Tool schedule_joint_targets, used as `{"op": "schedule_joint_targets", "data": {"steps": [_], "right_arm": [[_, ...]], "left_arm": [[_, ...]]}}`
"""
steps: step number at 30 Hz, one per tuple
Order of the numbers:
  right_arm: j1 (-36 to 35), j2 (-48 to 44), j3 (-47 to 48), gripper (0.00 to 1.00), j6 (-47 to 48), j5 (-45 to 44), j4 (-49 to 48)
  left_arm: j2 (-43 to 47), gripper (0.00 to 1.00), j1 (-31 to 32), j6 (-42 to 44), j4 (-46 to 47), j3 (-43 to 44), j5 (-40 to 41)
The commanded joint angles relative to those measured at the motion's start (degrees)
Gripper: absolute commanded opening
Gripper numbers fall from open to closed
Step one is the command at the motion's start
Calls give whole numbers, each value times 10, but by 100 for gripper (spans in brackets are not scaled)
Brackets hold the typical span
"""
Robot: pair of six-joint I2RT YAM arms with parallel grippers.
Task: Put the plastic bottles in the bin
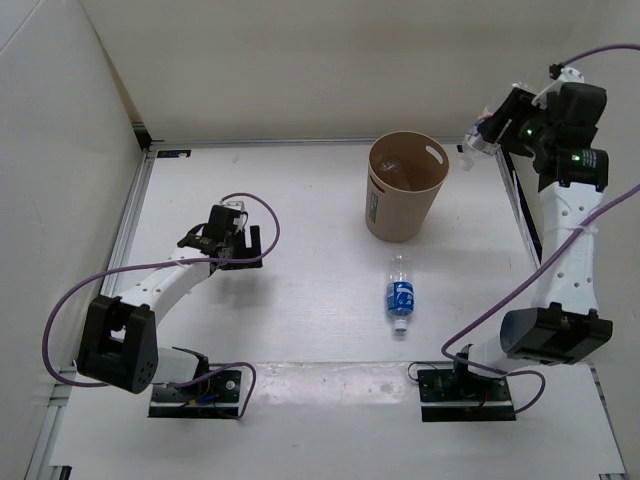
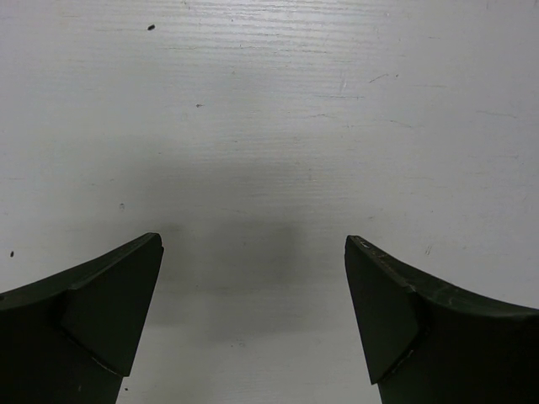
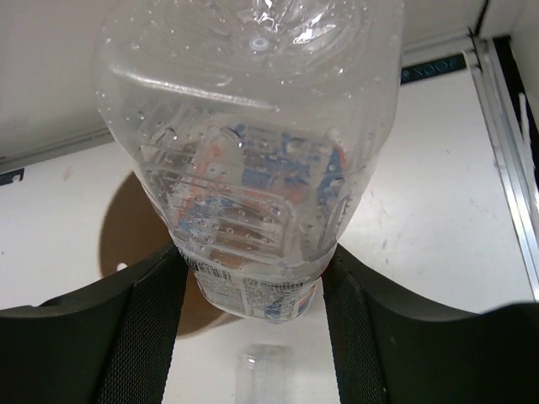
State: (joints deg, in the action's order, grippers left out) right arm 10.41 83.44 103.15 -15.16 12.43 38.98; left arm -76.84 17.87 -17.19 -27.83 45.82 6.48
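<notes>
Far right, up beside the bin [image 1: 400, 218], the right gripper [image 3: 253, 286] clamps a clear bottle [image 3: 253, 160], a blue-labelled bottle [image 1: 400, 296] lies on the table [image 1: 300, 310] nearer than the bin, and the left gripper [image 2: 253, 244] gapes empty.

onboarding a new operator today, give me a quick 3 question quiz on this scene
1. True or false: the left pincer is open with nothing in it.
2. Relative to the tall round tan bin, the clear blue-labelled plastic bottle is: A) inside it; B) lying on the white table on its near side; C) behind it.
3. What does the right pincer hold?

Key: 1 true. 2 B. 3 a clear plastic bottle beaded with droplets, gripped between both fingers.
</notes>
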Motion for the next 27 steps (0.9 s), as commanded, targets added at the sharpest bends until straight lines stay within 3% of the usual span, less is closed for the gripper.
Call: {"op": "schedule_joint_targets", "data": {"steps": [1, 7, 12, 21, 25, 26, 27], "right_arm": [[-61, 19, 45, 0, 6, -40, -51], [-144, 79, 103, 0, 54, -44, -83], [-187, 102, 99, 0, 82, -55, -86], [-200, 88, 54, 0, 110, -57, -90], [-202, 85, 53, 21, 116, -61, -93], [-203, 87, 53, 39, 118, -63, -92], [-203, 86, 54, 49, 118, -65, -92]], "left_arm": [[12, 100, 5, 4, 3, 11, -7], [19, 100, 12, -1, -6, 16, 1], [41, 100, 15, -13, -11, 8, 13], [74, 100, 16, -30, -20, -23, 23], [73, 100, 16, -33, -18, -28, 23], [74, 100, 16, -32, -20, -25, 22], [71, 100, 16, -29, -19, -24, 22]]}}
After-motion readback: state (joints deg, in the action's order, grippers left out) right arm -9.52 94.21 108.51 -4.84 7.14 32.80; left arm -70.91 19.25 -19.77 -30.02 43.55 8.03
